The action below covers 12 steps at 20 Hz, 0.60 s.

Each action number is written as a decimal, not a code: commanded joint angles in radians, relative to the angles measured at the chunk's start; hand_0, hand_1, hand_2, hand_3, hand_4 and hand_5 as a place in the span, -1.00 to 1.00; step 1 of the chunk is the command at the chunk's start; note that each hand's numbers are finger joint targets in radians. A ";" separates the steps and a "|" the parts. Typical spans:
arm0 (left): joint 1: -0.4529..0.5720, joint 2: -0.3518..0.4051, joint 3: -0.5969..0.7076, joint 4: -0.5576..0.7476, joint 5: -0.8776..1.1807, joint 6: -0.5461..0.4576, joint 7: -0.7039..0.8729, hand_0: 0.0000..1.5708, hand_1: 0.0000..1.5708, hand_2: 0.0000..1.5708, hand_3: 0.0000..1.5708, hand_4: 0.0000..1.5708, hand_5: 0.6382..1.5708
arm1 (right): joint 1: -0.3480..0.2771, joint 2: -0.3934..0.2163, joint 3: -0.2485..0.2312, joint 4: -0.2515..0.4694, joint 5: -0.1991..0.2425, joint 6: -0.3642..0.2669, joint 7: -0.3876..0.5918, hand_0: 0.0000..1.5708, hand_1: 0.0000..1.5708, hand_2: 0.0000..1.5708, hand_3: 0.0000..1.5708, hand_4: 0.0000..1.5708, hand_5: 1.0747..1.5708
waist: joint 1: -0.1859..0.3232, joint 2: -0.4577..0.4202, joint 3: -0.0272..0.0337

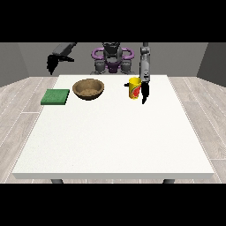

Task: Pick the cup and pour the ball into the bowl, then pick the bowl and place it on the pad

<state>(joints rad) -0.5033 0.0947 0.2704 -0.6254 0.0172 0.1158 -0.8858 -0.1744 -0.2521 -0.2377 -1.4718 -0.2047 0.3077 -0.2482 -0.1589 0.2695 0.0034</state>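
The yellow cup point(134, 88) stands upright on the white bench point(114, 141), right of the brown bowl point(88, 88); the green pad point(55, 96) lies flat at the bench's left edge, left of the bowl and apart from it. The hand at the view's right point(144, 90) hangs just beside the cup's right side with its fingers point(144, 99) pointing down and straight, not curled round the cup. The hand at the view's left point(53, 63) hangs raised beyond the bench's far left corner, fingers drooping and relaxed, holding nothing.
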 commanded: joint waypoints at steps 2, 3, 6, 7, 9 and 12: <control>0.052 -0.017 -0.033 0.034 -0.114 0.226 -0.122 0.64 0.64 1.00 1.00 0.79 0.35 | -0.004 -0.040 -0.022 -0.019 -0.032 0.036 0.022 -1.00 -1.00 -1.00 -1.00 -1.00 1.00 | -0.050 0.021 -0.0039; 0.032 -0.031 -0.036 0.038 -0.118 0.244 -0.124 0.65 0.65 1.00 1.00 0.82 0.32 | -0.029 -0.040 -0.033 -0.006 -0.025 0.024 -0.010 -1.00 -1.00 -1.00 -1.00 -1.00 1.00 | -0.044 0.060 -0.0039; 0.070 -0.012 -0.017 0.048 -0.126 0.270 -0.153 0.68 0.68 1.00 1.00 0.88 0.31 | -0.010 -0.072 -0.046 -0.040 -0.051 0.057 0.019 -1.00 -1.00 -1.00 -1.00 -1.00 1.00 | -0.069 0.063 -0.0046; 0.092 -0.070 -0.062 0.018 -0.149 0.284 -0.116 0.69 0.69 1.00 1.00 0.89 0.32 | -0.009 -0.084 -0.070 0.021 -0.062 0.069 0.009 -1.00 -1.00 -1.00 -1.00 -1.00 1.00 | -0.048 0.012 -0.0035; 0.064 -0.056 -0.079 0.019 -0.169 0.289 -0.053 0.69 0.69 1.00 1.00 0.91 0.30 | -0.020 -0.085 -0.073 0.054 -0.070 0.062 0.050 -1.00 -1.00 -1.00 -1.00 -1.00 1.00 | -0.010 -0.041 -0.0033; 0.072 0.017 -0.164 -0.038 -0.260 0.287 0.128 0.71 0.71 1.00 1.00 0.95 0.43 | 0.052 -0.082 -0.078 0.177 -0.019 0.077 -0.017 -1.00 -1.00 -1.00 -1.00 -1.00 1.00 | 0.047 -0.193 -0.0014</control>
<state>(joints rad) -0.4482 0.0835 0.1803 -0.6500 -0.1620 0.3775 -0.8811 -0.1675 -0.3291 -0.3039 -1.3890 -0.2441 0.3668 -0.2329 -0.1576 0.1873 0.0077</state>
